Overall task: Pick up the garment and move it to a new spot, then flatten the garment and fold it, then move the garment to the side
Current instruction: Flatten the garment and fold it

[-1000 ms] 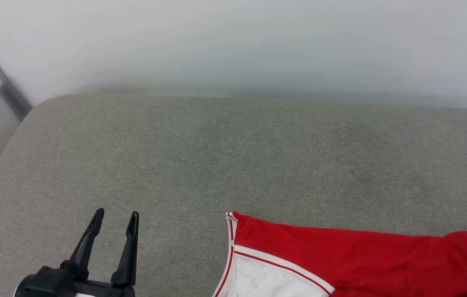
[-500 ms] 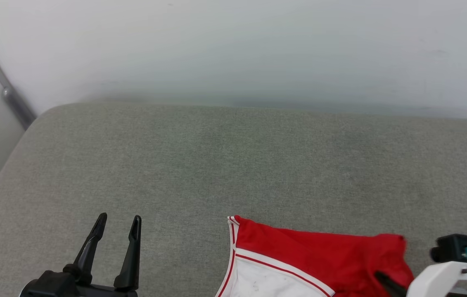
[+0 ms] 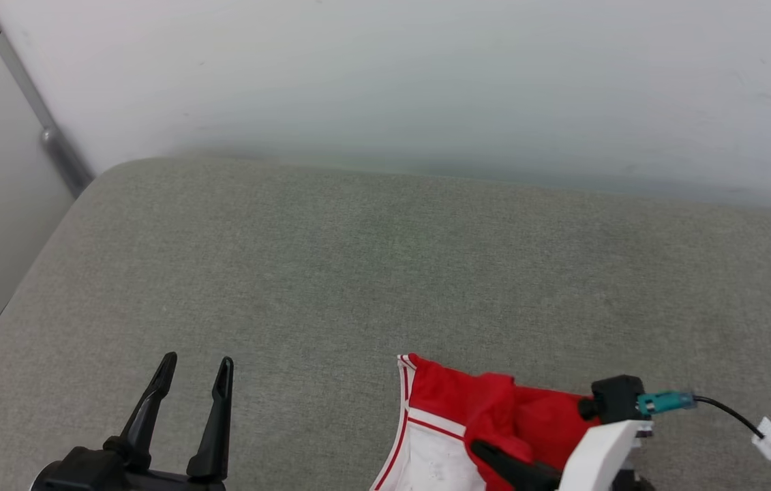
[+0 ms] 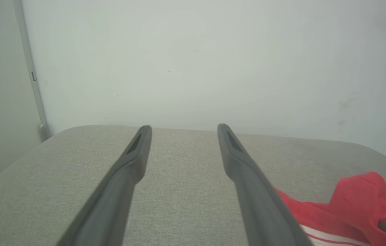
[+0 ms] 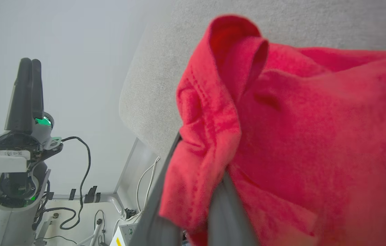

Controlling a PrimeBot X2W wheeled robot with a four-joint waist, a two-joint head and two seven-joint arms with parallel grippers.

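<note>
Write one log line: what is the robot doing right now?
right gripper: shut on garment | left gripper: open, empty | garment: bunched on grey cushion

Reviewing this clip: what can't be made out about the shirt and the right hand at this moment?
1. Shirt front: in the head view the bottom edge cuts it off, so any print is unseen.
2. Right hand fingertips: in the right wrist view bunched red cloth covers them.
3. Shirt's spread on the cushion: in the left wrist view a finger of the left hand and the right edge cut it off.
</note>
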